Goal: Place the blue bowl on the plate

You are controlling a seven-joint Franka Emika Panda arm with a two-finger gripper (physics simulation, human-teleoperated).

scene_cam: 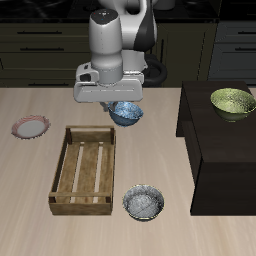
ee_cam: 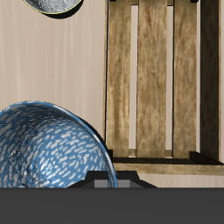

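My gripper is shut on the rim of the blue bowl, light blue with white mottling, and holds it tilted above the table just behind the back end of the wooden crate. In the wrist view the blue bowl fills the area close to the fingers, beside the crate. The plate, pink-red rimmed with a pale centre, lies flat on the table beyond the crate's side, well apart from the gripper. It does not show in the wrist view.
A greyer, dark-rimmed bowl sits near the table's front edge beside the crate, and also shows in the wrist view. A yellow-green bowl stands on a raised black block.
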